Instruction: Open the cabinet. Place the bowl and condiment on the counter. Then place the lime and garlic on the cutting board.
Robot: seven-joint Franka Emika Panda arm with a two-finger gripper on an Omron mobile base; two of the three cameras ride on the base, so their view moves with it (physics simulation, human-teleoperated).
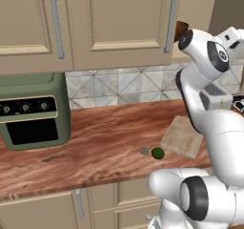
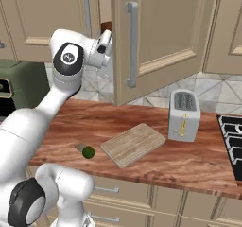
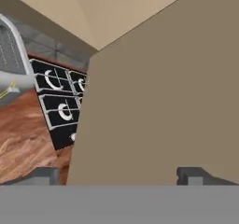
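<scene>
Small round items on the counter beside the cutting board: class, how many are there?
2: the lime and the garlic, side by side left of the cutting board. The arm may hide more.

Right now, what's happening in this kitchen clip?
The white arm's gripper is up at the beige wall cabinet, jaws open and empty, beside its right door, which stands swung out. The dark brown wooden bowl sits inside. The small dark green lime and grey-brown garlic lie on the reddish-brown wood counter, left of the tan cutting board, not on it.
</scene>
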